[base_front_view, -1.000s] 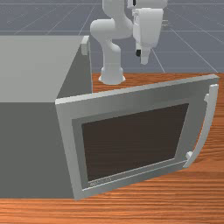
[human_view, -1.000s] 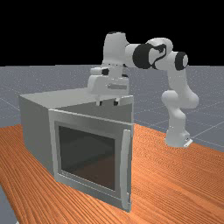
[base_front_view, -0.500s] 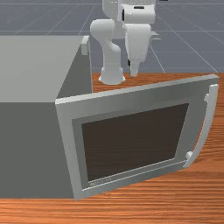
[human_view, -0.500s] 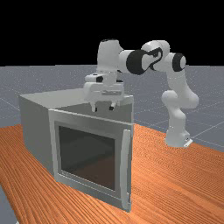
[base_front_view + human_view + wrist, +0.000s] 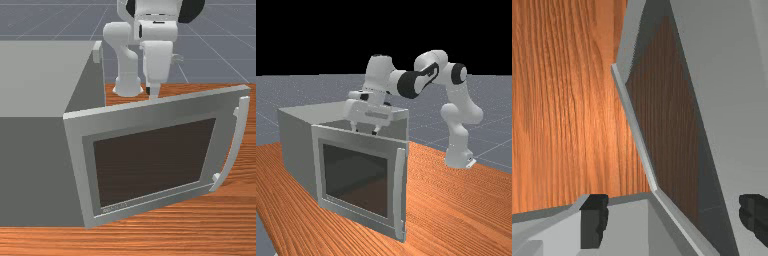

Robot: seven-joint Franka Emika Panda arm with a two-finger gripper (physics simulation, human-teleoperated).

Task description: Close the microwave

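By one open door: one gripper, possibly touching.

The microwave looks matt, the table wooden (grained).

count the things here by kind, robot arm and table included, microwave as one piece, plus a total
Microwave: 1
Robot arm: 1
Table: 1
Total: 3
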